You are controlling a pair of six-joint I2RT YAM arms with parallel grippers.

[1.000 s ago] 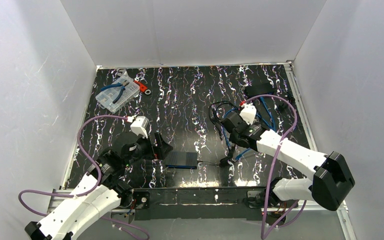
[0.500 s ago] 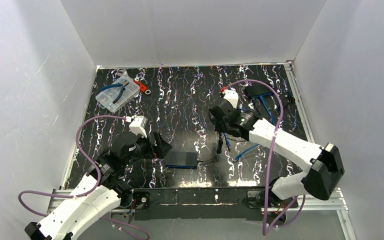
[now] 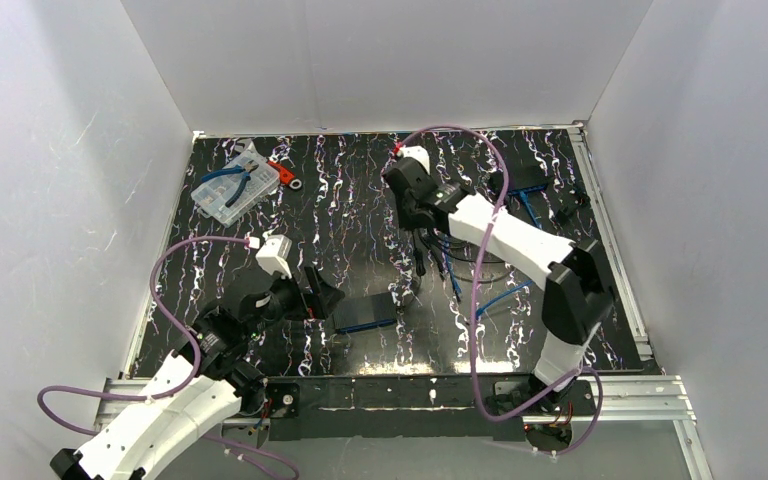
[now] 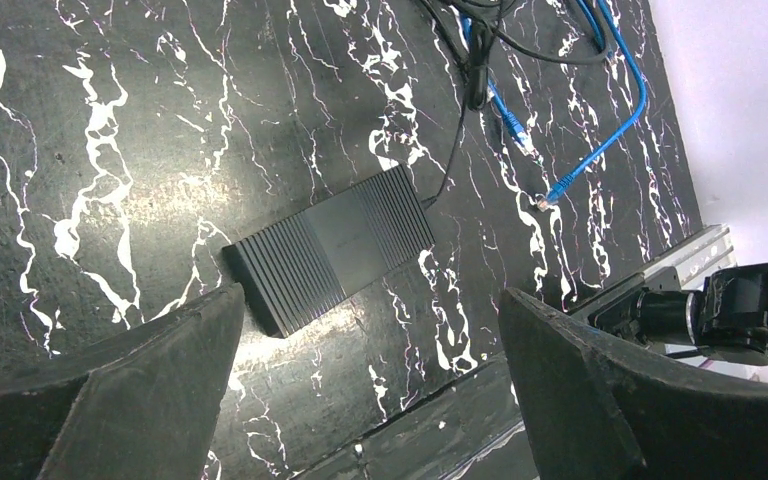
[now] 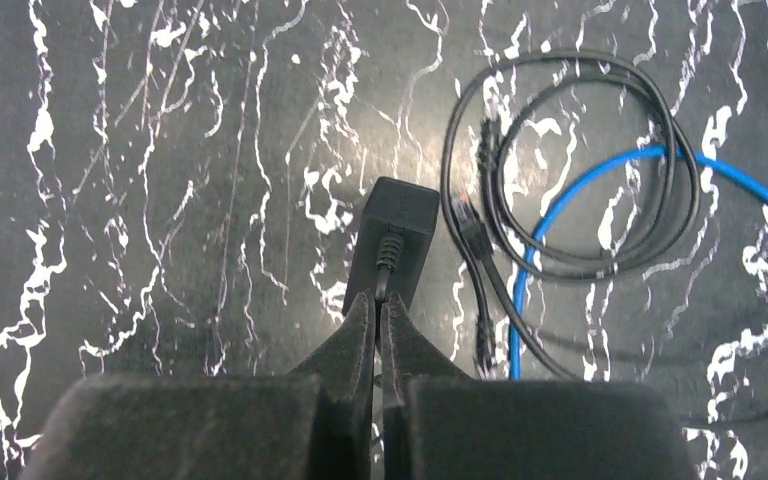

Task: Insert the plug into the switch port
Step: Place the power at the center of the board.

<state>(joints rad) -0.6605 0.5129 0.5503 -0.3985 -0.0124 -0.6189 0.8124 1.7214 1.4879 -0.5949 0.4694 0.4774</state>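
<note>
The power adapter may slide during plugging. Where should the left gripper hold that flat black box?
Best to come straight down on the power adapter with the open left gripper and pinch mid-body across its narrow width: it lies flat, its long sides parallel and free. Avoid the end where the thin cable leaves.

The power adapter is a flat black box with a finely ribbed top [image 4: 335, 245]. It lies flat on the desk, near the middle of the near edge and skewed, so its right end sits farther away than its left. A thin black lead [image 4: 450, 150] meets its far right corner. The power plug [image 5: 395, 235] is a small black rectangular block that hangs just beyond that corner. The right hand [image 5: 378, 300] pinches it tight at the cord's strain relief – whether its lower end touches the desk cannot be told. A blue network cable's plug [image 4: 557, 190] lies loose on the desk to the power adapter's right.
</note>
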